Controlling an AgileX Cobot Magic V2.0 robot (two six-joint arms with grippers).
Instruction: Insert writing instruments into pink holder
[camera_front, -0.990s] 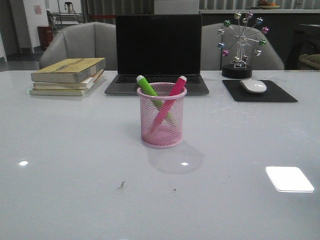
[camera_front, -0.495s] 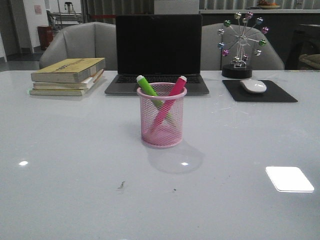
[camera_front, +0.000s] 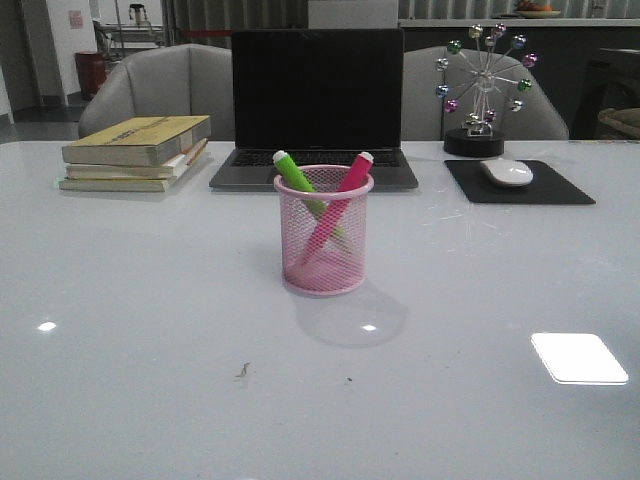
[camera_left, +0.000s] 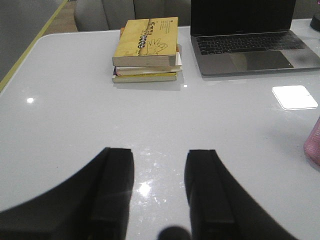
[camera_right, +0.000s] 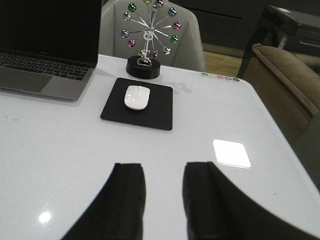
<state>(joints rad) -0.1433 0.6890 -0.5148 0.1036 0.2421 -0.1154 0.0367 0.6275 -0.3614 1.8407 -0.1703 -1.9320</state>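
Pink mesh: the pink holder (camera_front: 323, 232) stood upright at the centre of the front view, on the glossy white table (camera_front: 150, 330), with only its edge showing at the right border of my left wrist view.
Markers: the lime green marker (camera_front: 298, 178) and the magenta marker (camera_front: 347, 182) both sat inside the cup, crossed, their pale ends leaning out over the rim toward upper left and upper right.
Left claw: my left gripper (camera_left: 159, 187) was released, its fingers spread with bare table between them, nothing held.
Right claw: my right gripper (camera_right: 164, 197) was likewise parted and held nothing, low in its own frame.
Task standing: I judged it finished, since both instruments were in the cup and neither arm showed in the front view.
Risk, tipping: the cup looked light and the markers leaned against its rim; any sweep of my arm across the middle of the table could have clipped a pale end and toppled it.
Risk, left side: the stacked books (camera_left: 146, 48) and the laptop (camera_left: 250, 37) lay in the upper part of my left wrist view, so a careless forward reach could have shoved them.
Risk, right side: the white mouse (camera_right: 136, 96) on its black pad (camera_right: 138, 104) and the ball ornament (camera_right: 149, 37) lay ahead of my right claw, and the ornament looked easy to knock.
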